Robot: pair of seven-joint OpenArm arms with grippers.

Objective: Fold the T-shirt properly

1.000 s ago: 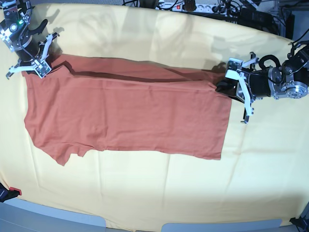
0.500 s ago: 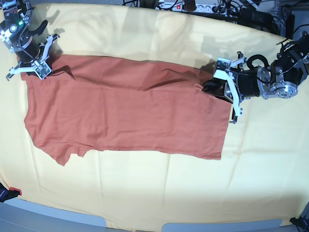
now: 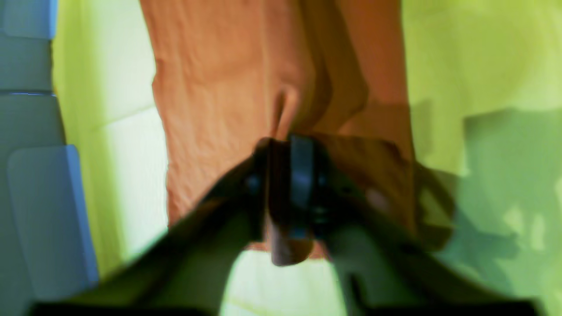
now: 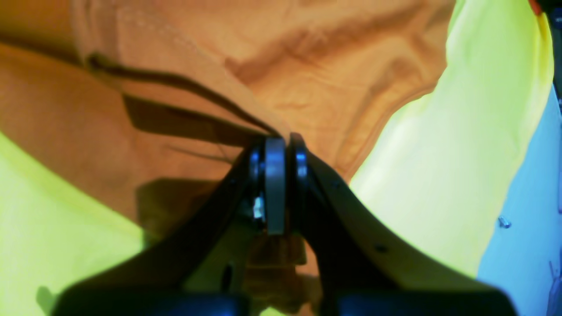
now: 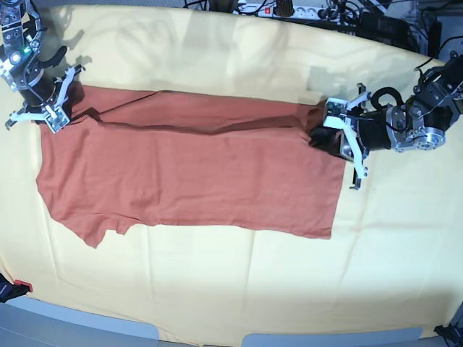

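While the rust-orange cotton T-shirt (image 5: pixel 195 173) lies spread lengthwise across the large pale yellow cloth (image 5: pixel 239 289) that covers the table, we hold it at both far corners. Our right gripper (image 5: pixel 45 116), at the left of the base view, sits at the shirt's far left corner; in the right wrist view its two black fingers (image 4: pixel 274 184) are pressed together with a thin edge of the orange fabric running up into them, so we read those jaws as clamped on the T-shirt. A raised, folded strip of cloth with a dark shadow under it leads away from that grip.

Our left gripper (image 5: pixel 334 136), at the right of the base view, rests at the shirt's far right corner by the hem. The left wrist view is blurred: the dark finger pads (image 3: pixel 300 175) appear close to one another with orange fabric bunched right at them, but we cannot tell whether they are parted or clamped on the cloth.

Along the far edge, between the two grippers, a narrow band of the shirt's lower layer lies uncovered beyond the raised upper layer, with a dark crease line marking it. The near sleeve (image 5: pixel 98 228) lies flat at the lower left. Grey table edging (image 5: pixel 72 329) shows below the yellow cloth.
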